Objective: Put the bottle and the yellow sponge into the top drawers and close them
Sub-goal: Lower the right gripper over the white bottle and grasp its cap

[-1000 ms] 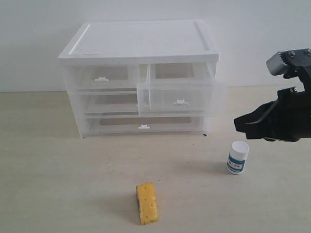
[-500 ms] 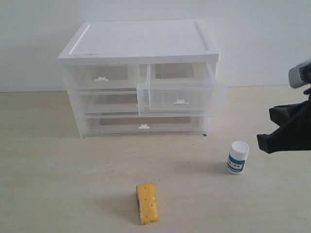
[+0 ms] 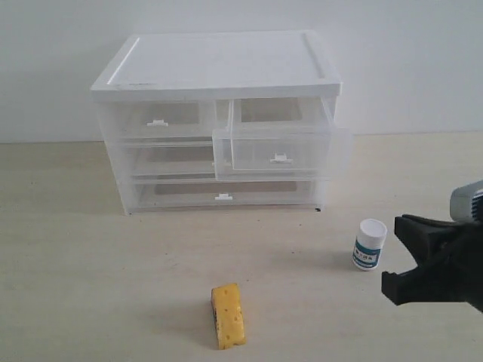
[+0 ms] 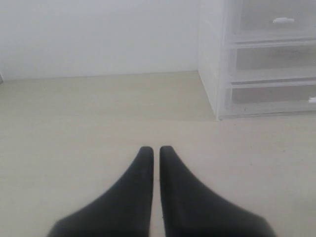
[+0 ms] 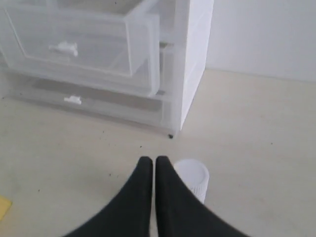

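The white bottle (image 3: 369,244) stands upright on the table, right of the drawer unit. My right gripper (image 3: 397,256) hangs low just right of it, shut and empty. In the right wrist view its tips (image 5: 152,160) sit close beside the bottle's cap (image 5: 193,177), apart from it. The yellow sponge (image 3: 227,315) lies near the table's front, with a corner (image 5: 3,206) showing in the right wrist view. The right top drawer (image 3: 279,151) is pulled out and looks empty; the left top drawer (image 3: 158,121) is pushed in. My left gripper (image 4: 154,149) is shut over bare table, outside the exterior view.
The white drawer unit (image 3: 219,68) stands at the back against a white wall, with two full-width drawers (image 3: 223,197) below the top pair. Its side (image 4: 210,59) shows in the left wrist view. The pulled-out drawer (image 5: 74,44) overhangs the table.
My right arm has dropped from the upper right, level with the open drawer, down to a low hover beside the bottle. The bottle, sponge and drawers have not moved.
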Robot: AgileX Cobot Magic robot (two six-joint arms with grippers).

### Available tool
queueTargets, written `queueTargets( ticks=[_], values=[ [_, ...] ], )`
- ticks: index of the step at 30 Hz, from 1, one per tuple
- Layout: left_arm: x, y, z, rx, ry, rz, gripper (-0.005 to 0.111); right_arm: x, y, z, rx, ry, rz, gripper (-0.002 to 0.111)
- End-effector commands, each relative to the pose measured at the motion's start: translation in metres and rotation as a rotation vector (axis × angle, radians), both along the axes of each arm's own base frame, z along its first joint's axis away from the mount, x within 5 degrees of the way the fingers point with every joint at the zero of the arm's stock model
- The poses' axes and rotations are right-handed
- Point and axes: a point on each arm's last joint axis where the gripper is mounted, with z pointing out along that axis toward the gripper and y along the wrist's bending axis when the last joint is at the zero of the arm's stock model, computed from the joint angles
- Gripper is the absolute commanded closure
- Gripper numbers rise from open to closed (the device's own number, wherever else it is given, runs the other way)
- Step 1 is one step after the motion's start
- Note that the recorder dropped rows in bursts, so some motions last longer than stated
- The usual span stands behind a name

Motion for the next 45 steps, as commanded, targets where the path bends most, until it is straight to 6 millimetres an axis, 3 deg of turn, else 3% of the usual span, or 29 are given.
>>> queueTargets(
  ticks=[1,4,8,21,29,31,32,38,45],
  values=[
    [0.0,0.0,-0.001,-0.008,0.0,0.004,0.102,-0.002,0.004,-0.013,-0.008,0.033,0.046,0.097],
    [0.0,0.0,-0.001,-0.008,0.0,0.004,0.102,-0.001,0.005,-0.022,-0.03,0.078,0.054,0.07],
    [0.0,0.0,-0.001,-0.008,0.0,0.004,0.102,0.006,0.003,-0.037,-0.039,0.148,-0.008,0.019],
    [0.0,0.0,-0.001,-0.008,0.0,0.004,0.102,0.07,0.027,-0.061,-0.113,0.195,-0.059,0.022],
    [0.0,0.0,-0.001,-0.008,0.0,0.004,0.102,0.08,0.026,-0.074,-0.189,0.209,-0.095,0.022],
    [0.0,0.0,-0.001,-0.008,0.0,0.004,0.102,0.082,0.027,-0.073,-0.19,0.204,-0.094,0.03],
    [0.0,0.0,-0.001,-0.008,0.0,0.004,0.102,0.085,0.028,-0.072,-0.185,0.192,-0.095,0.039],
    [0.0,0.0,-0.001,-0.008,0.0,0.004,0.102,0.094,0.032,-0.067,-0.169,0.177,-0.096,0.052],
    [0.0,0.0,-0.001,-0.008,0.0,0.004,0.102,0.093,0.032,-0.069,-0.171,0.195,-0.095,0.106]
  ],
)
